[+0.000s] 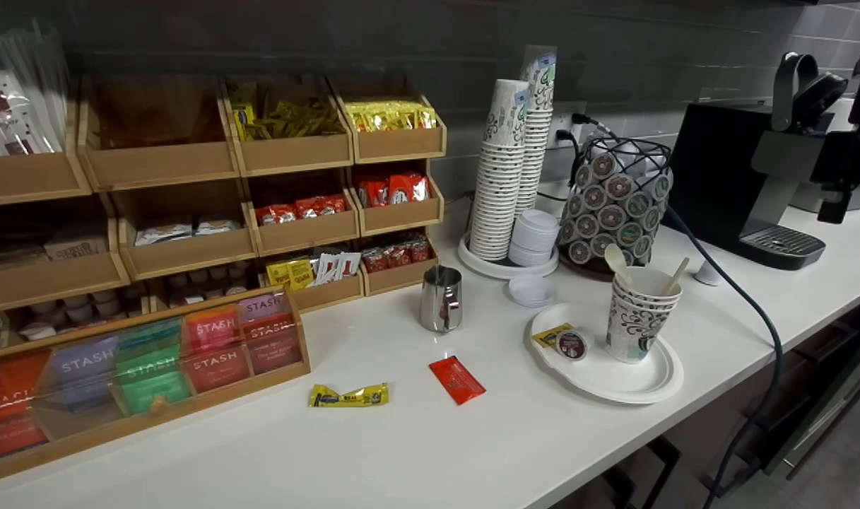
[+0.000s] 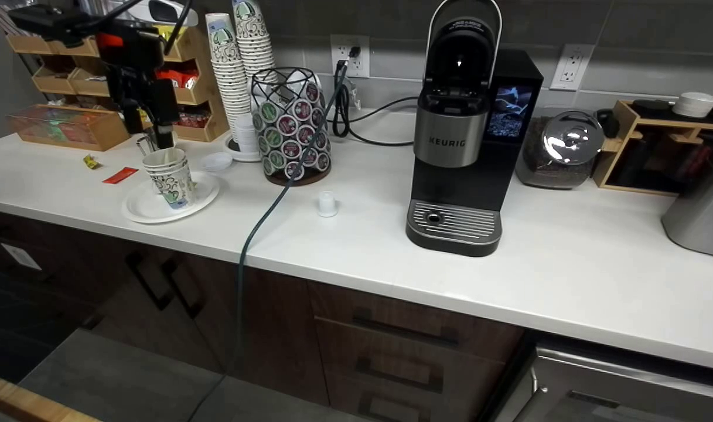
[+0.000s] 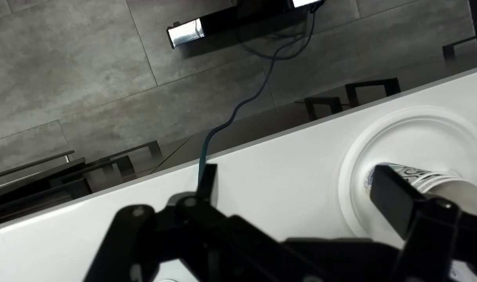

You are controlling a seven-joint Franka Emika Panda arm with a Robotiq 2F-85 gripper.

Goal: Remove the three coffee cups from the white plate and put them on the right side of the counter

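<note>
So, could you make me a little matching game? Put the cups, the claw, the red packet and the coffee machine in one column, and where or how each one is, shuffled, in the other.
Things
1. cups
2. claw
3. red packet
4. coffee machine

Places and states
A. lying flat on the counter
B. nested together, standing on the plate
C. lid raised
D. open, with nothing in its grip

Right pairs
1-B
2-D
3-A
4-C
</note>
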